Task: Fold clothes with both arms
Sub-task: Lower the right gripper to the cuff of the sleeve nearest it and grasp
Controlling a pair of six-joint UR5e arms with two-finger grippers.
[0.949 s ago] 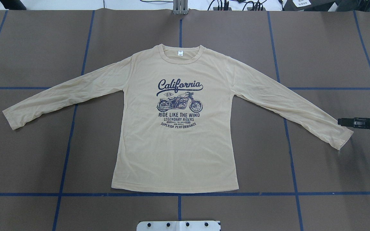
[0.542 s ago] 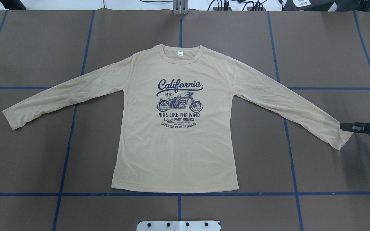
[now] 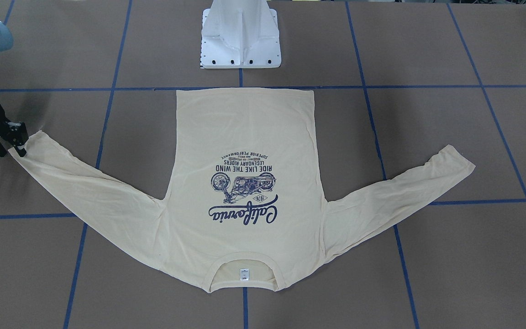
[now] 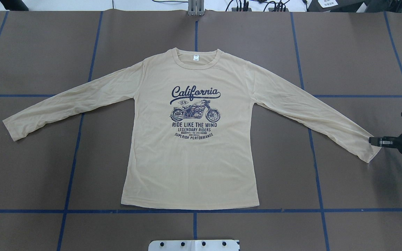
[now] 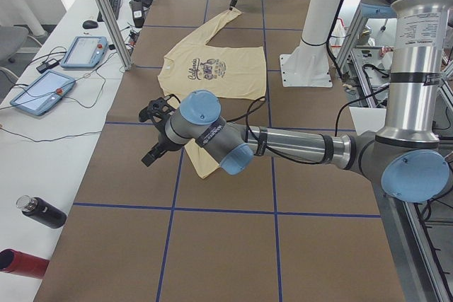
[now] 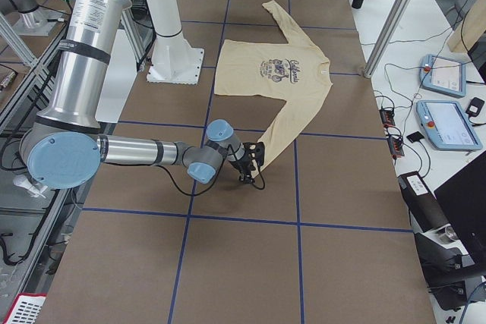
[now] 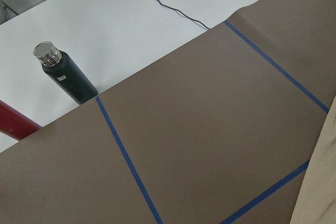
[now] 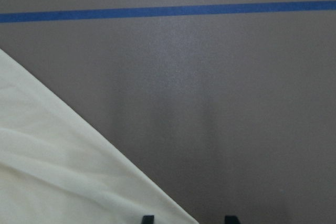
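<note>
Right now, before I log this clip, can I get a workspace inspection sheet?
Surface: brown table with a blue tape grid, flat.
Job's things: T-shirt spread print-up, sleeves out, unfolded.
Clutter: dark bottle and red container on the side bench.
Hands: right hand closing at a cuff; left hand clear of the cloth, state unclear.
Cables: black leads on the bench.
Surroundings: white pedestal, two pendants.

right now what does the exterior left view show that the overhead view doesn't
Only exterior left: the left arm stretched high, its left gripper clear of the near cuff, plus a black flask and a red cylinder on the white side bench. Only overhead: the neck label and a readable print. Both: the T-shirt flat, face up, with the right gripper at its other cuff.
</note>
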